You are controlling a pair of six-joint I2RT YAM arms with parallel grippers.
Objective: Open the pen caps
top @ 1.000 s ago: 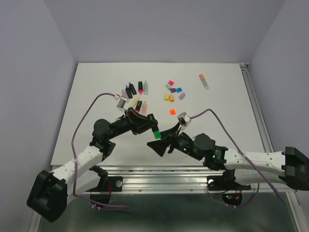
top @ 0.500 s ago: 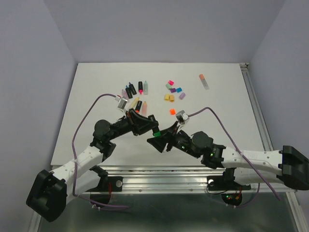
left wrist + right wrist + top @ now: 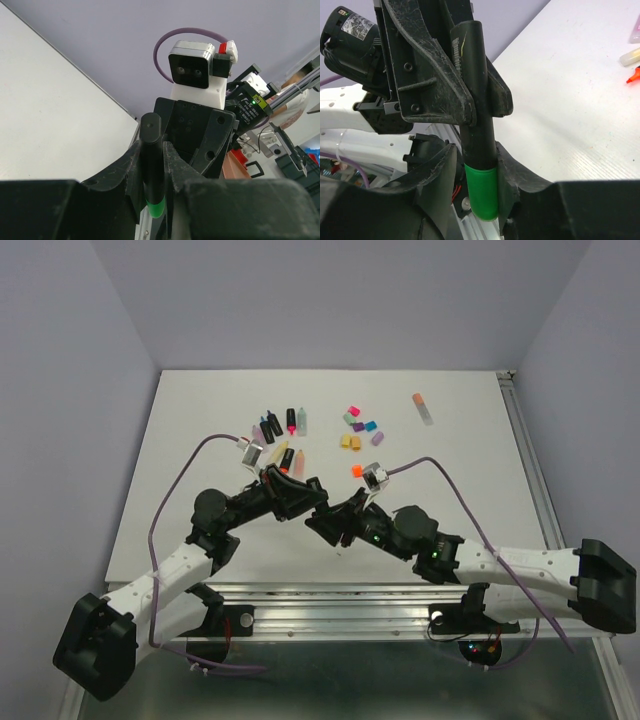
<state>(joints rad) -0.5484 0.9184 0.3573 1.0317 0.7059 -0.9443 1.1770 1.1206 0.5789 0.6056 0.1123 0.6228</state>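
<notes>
A black-barrelled pen (image 3: pixel 149 150) with a green pen cap (image 3: pixel 482 192) is held in the air between the two arms, above the table's near edge. My left gripper (image 3: pixel 152 155) is shut on the black barrel. My right gripper (image 3: pixel 476 160) has closed in from the opposite side, and its jaws are closing around the green cap (image 3: pixel 155 206). In the top view the left gripper (image 3: pixel 314 498) and right gripper (image 3: pixel 320 524) meet tip to tip and hide the pen. Several loose caps (image 3: pixel 358 430) lie at the table's far middle.
A cluster of uncapped pens (image 3: pixel 280 432) lies on the white table (image 3: pixel 200 440) at the far left. One pastel pen (image 3: pixel 423 408) lies alone at the far right, and an orange-red cap (image 3: pixel 356 471) sits just beyond the grippers. An aluminium rail (image 3: pixel 330 592) runs along the near edge.
The right arm moved slightly toward the left gripper, and its jaws began closing from wide open onto the green cap. The left gripper kept still, holding the pen.
</notes>
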